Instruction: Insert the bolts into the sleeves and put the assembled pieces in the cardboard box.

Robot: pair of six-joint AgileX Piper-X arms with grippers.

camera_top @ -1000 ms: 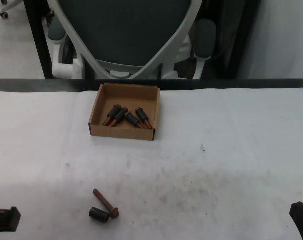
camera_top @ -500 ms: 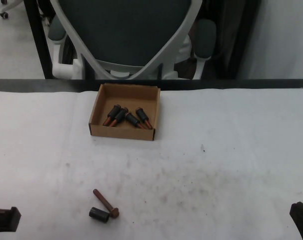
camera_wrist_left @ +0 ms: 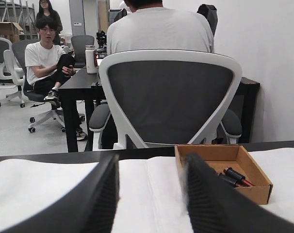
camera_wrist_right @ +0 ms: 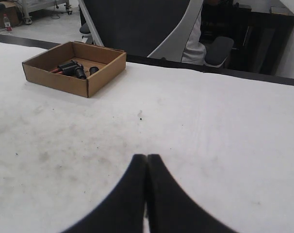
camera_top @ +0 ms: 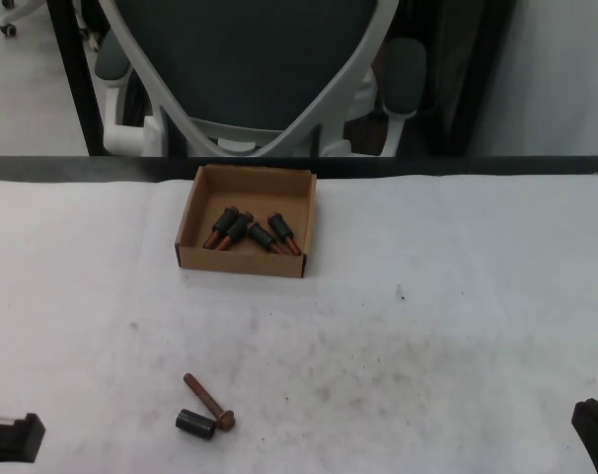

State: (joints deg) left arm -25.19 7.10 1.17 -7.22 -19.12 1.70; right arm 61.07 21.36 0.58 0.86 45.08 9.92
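Left gripper spread, facing the cardboard box — right gripper pressed together, low.

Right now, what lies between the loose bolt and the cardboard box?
Only bare white cover, faintly smudged, lies between the loose bolt and the cardboard box, as the high view shows.

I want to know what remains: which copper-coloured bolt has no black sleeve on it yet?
The copper-coloured bolt lying bare on the white bench, beside the loose black sleeve. The other four bolts wear sleeves inside the brown cardboard box.
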